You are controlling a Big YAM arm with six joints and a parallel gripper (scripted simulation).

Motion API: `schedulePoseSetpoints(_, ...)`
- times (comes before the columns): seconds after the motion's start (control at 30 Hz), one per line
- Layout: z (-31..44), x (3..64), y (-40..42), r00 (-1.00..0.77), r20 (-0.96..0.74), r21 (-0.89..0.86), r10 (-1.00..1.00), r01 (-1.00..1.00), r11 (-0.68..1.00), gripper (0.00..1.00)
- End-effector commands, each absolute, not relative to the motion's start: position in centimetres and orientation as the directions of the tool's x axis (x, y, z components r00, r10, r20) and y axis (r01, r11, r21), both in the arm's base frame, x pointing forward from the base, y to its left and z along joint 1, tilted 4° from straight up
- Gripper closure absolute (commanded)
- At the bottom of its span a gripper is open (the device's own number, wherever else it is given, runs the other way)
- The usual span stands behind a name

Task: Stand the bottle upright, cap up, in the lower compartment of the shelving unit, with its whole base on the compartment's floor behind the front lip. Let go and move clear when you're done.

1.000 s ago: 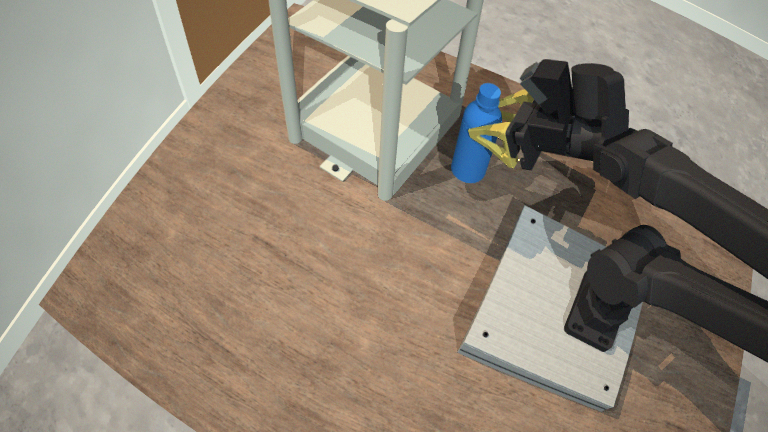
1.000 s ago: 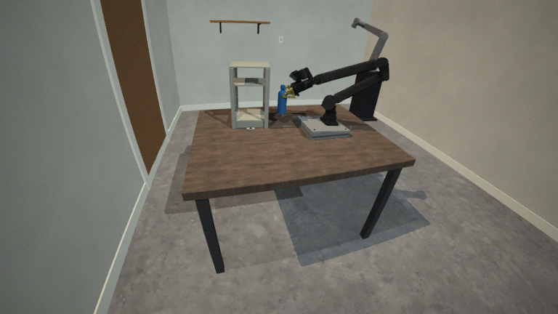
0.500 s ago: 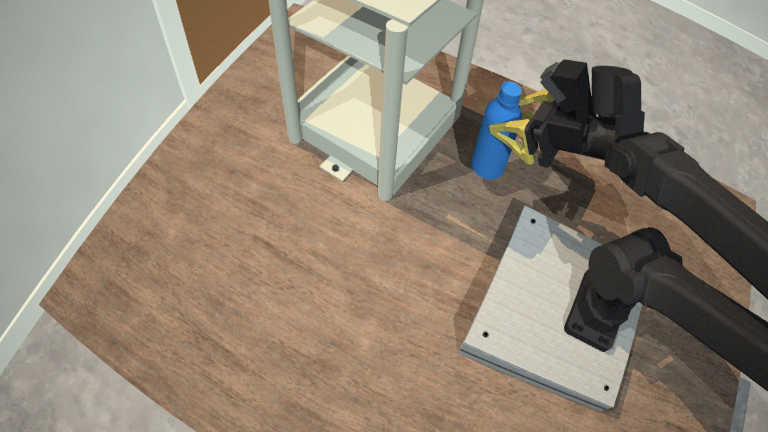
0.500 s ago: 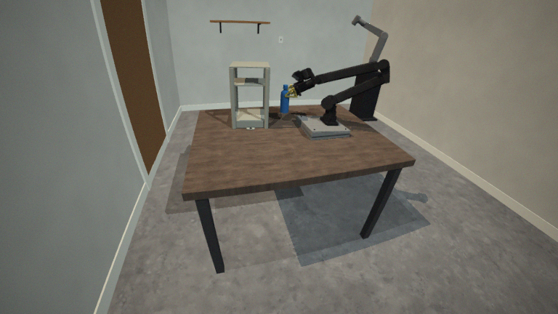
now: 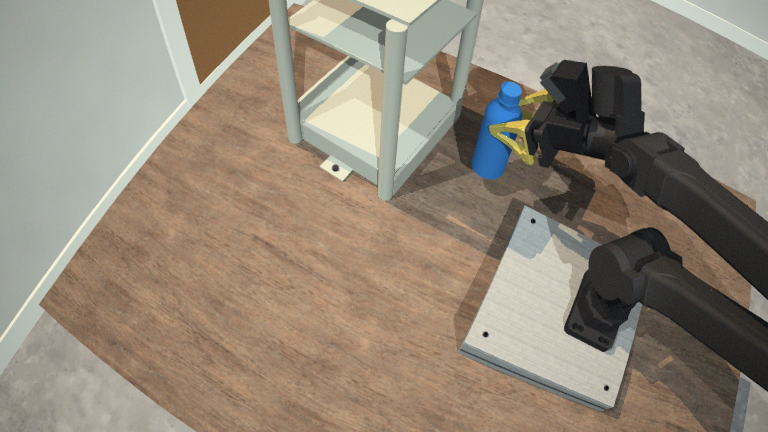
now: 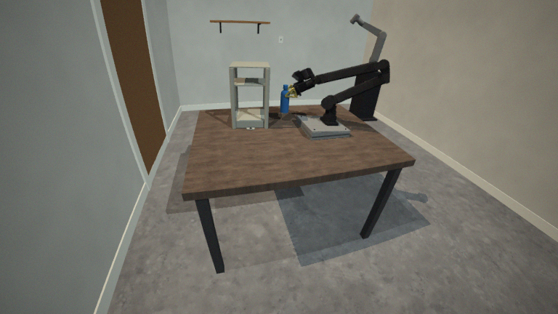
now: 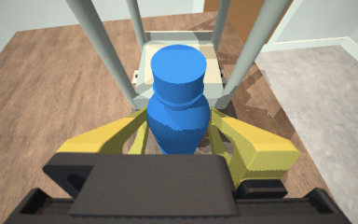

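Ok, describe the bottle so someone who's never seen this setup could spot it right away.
On the wooden table, look just right of the pale shelving unit. The blue bottle is upright there, cap up, gripped by the gripper with its yellow fingers; it is the only blue thing.

Yellow fingers clamp the upright blue bottle [image 7: 178, 105] on both sides, with the shelving unit [image 7: 244, 63] just behind it on the tabletop [image 7: 56, 93].
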State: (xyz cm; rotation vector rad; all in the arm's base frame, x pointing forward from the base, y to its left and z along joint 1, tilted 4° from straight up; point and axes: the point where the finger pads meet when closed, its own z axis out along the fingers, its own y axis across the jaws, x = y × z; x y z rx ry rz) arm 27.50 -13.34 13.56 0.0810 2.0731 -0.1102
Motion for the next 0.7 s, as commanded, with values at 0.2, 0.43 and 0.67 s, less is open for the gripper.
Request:
schedulePoseSetpoints(0.2,16.1,28.2,-13.8,-0.446,-0.895,-0.076,-0.024,0.098,0.992,0.56)
schedulePoseSetpoints(0.43,16.9,29.4,-14.1,-0.432,-0.901,-0.082,-0.031,0.099,0.992,0.56)
schedulePoseSetpoints(0.67,17.1,32.4,-14.5,-0.423,-0.906,-0.08,-0.03,0.101,0.992,0.56)
